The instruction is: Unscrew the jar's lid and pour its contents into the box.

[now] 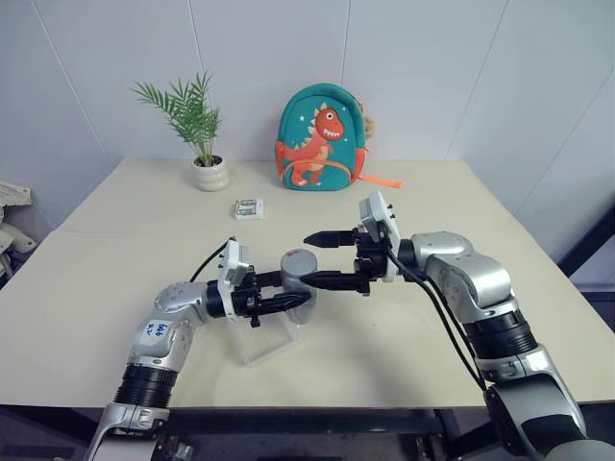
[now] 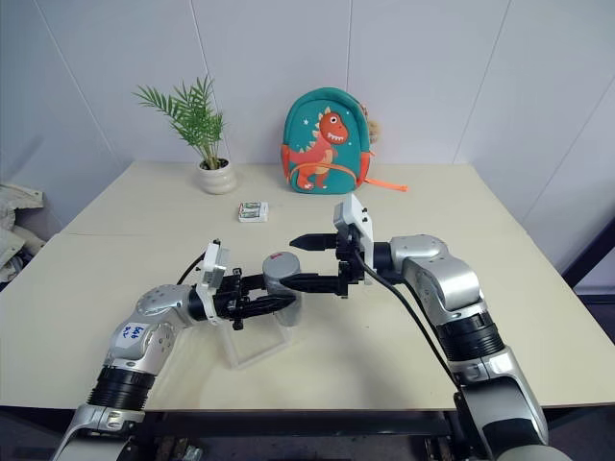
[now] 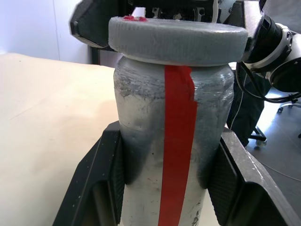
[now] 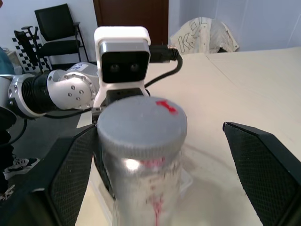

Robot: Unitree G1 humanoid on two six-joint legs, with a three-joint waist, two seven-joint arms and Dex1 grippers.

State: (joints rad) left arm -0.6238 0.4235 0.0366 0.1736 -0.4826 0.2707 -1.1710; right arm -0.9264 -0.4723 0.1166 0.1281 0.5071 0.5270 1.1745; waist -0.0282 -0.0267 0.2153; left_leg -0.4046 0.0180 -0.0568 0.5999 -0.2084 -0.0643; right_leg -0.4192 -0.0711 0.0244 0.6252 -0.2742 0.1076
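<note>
The silvery-grey jar [image 3: 141, 141] with its red stripe stands upright, and my left gripper [image 1: 285, 303] is shut on its body from the left. The pale grey lid [image 4: 141, 123] sits on top of the jar. My right gripper [image 1: 307, 259] reaches in from the right at lid height and is open. One of its fingers [image 4: 70, 181] is close beside the jar, and the other stands well apart from it. The clear box [image 1: 267, 343] lies on the table just under and in front of the jar. The contents are hidden inside the jar.
A white plant pot [image 1: 209, 174] with a green plant stands at the back left of the cream table [image 1: 404, 355]. A teal dinosaur backpack [image 1: 320, 139] leans on the wall at the back centre. In front of them lies a small white-and-green packet [image 1: 249, 208].
</note>
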